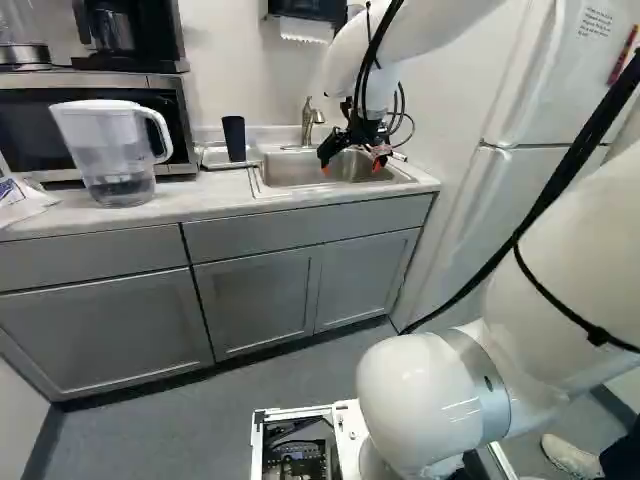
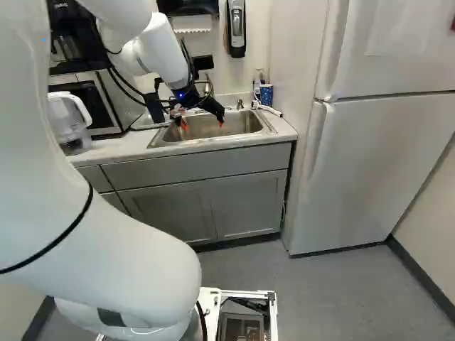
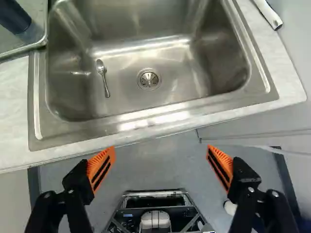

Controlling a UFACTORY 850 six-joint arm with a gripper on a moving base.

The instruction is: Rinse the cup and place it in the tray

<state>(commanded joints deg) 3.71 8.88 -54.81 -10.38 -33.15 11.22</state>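
Note:
Over the sink in the left base view is my gripper (image 1: 351, 166), empty. In the wrist view the gripper (image 3: 161, 152) has its two orange-padded fingers wide apart, short of the sink's front edge. A dark cup (image 1: 234, 138) stands upright at the tray left of the sink. The wrist view shows the dark cup (image 3: 14, 17) in part, with the metal-coloured tray's rim (image 3: 41, 42) beside it. A blue patterned cup (image 2: 266, 94) stands on the counter behind the sink, near its right corner. The sink (image 3: 141, 51) holds no cup.
A spoon (image 3: 103, 77) lies in the sink beside the drain. The faucet (image 1: 309, 121) rises behind the basin. A clear pitcher (image 1: 115, 150) stands on the counter before the microwave (image 1: 175, 110). Right of the counter is a fridge (image 2: 377, 156); a white tube (image 3: 267, 13) lies beside the sink.

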